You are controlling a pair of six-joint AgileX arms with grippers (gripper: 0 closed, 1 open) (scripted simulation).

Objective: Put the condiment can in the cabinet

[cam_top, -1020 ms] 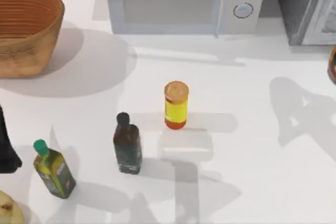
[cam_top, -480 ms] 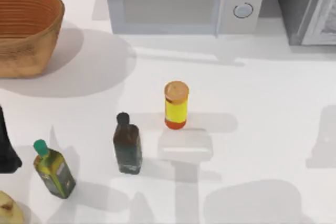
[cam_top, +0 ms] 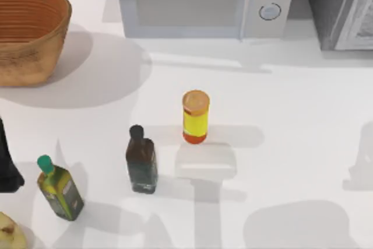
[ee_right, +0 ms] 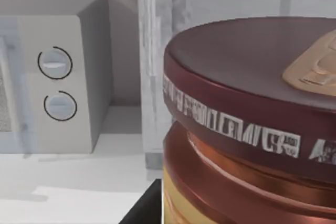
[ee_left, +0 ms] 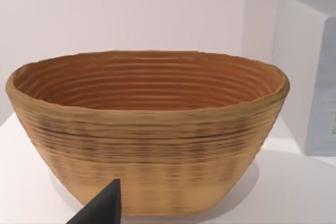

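Observation:
The condiment can (ee_right: 247, 119) looms very close in the right wrist view, with a wide dark maroon lid and an orange-yellow body. My right gripper (ee_right: 144, 208) is shut on it and holds it up off the table. Behind the can stands the cabinet (ee_right: 157, 51) with its pale framed door panel. In the top view the cabinet (cam_top: 332, 10) is the dark grey speckled box at the back right corner. My left gripper (cam_top: 6, 164) is parked at the table's left edge, facing the basket.
A pale microwave (cam_top: 198, 1) with two knobs stands at the back, left of the cabinet. A woven basket (cam_top: 29, 33) sits back left. A yellow container with orange cap (cam_top: 195, 118) and a dark bottle (cam_top: 141, 161) stand mid-table, a green-capped bottle (cam_top: 58, 190) front left.
One second ago the can showed at the top view's right edge; it has since left that view with my right arm. The arm's shadow slid toward the front right.

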